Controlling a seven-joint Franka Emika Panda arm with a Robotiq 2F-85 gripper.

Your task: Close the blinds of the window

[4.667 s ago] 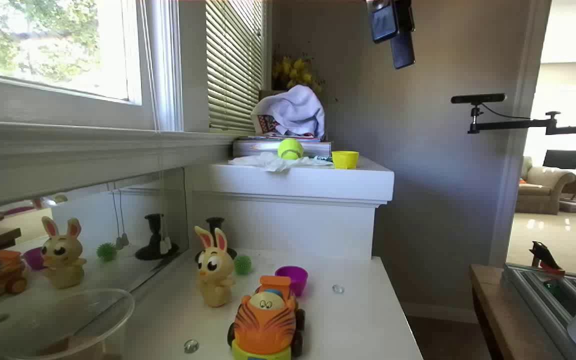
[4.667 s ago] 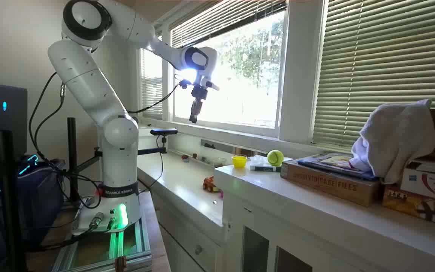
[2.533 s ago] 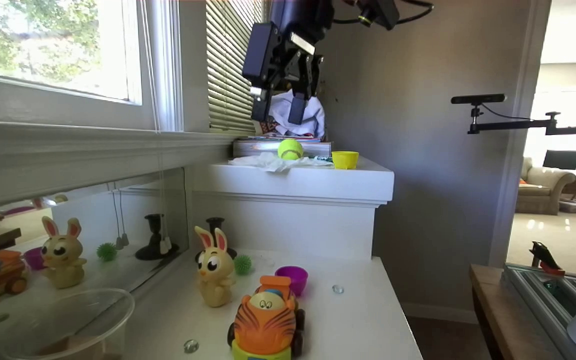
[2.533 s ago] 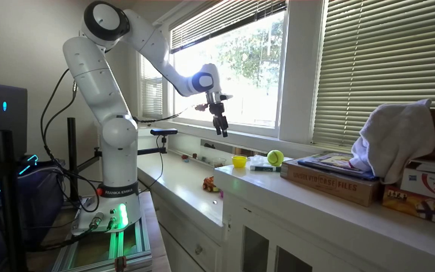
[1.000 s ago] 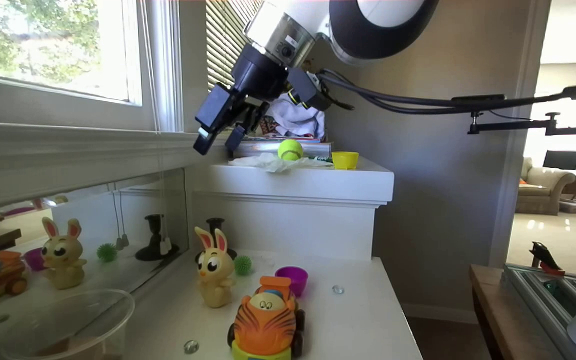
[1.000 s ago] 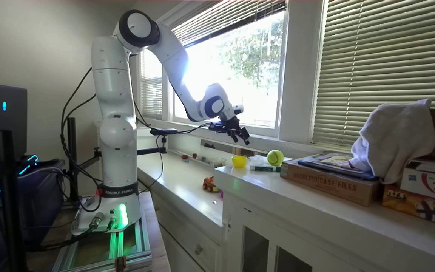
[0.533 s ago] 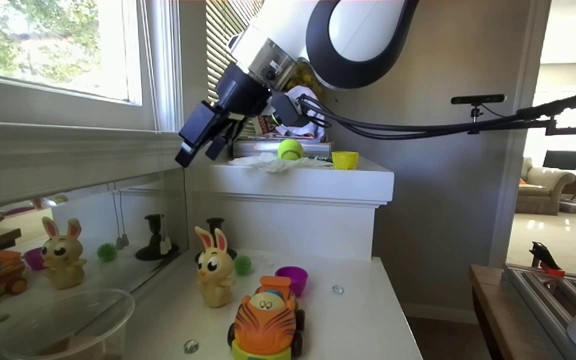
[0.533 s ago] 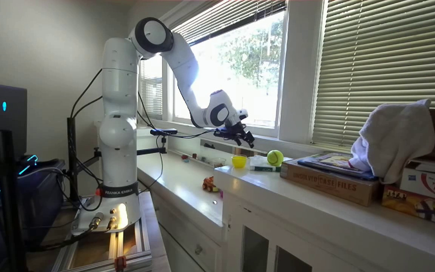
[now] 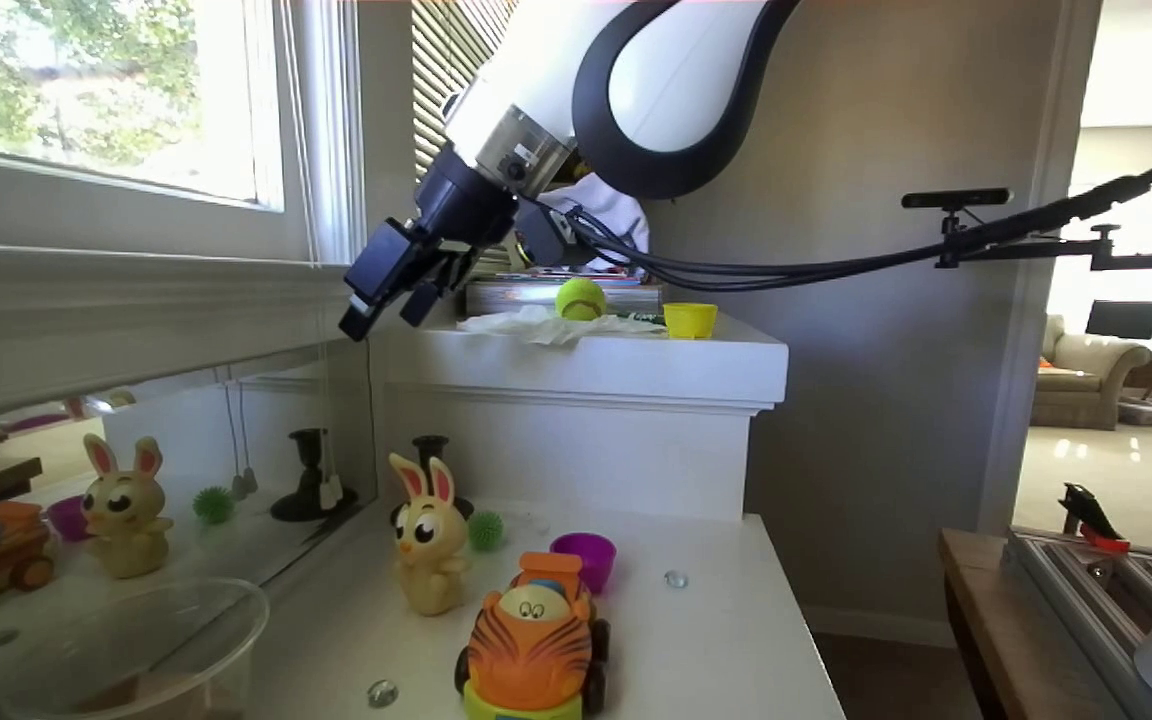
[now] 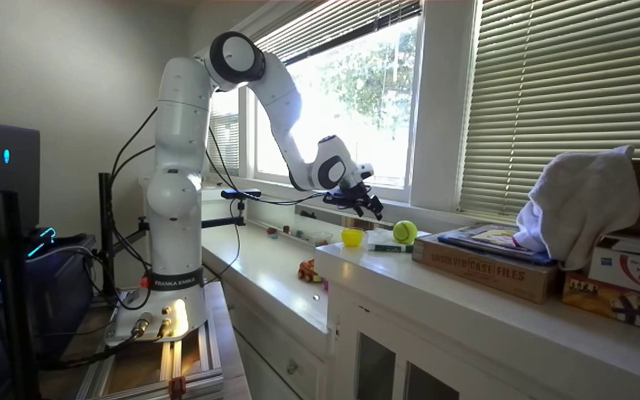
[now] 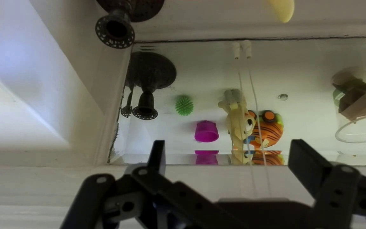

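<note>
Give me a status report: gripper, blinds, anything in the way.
Gripper open, nothing gripped; cord ends in wrist view.
Side blinds lowered, gripper not touching them.
White towel beside them, possibly in the way.

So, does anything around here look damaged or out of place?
Two small things: the white cabinet has a dark mark on its front, perhaps chipped paint, and the pale towel is heaped over the stacked boxes, as if tossed there.
</note>
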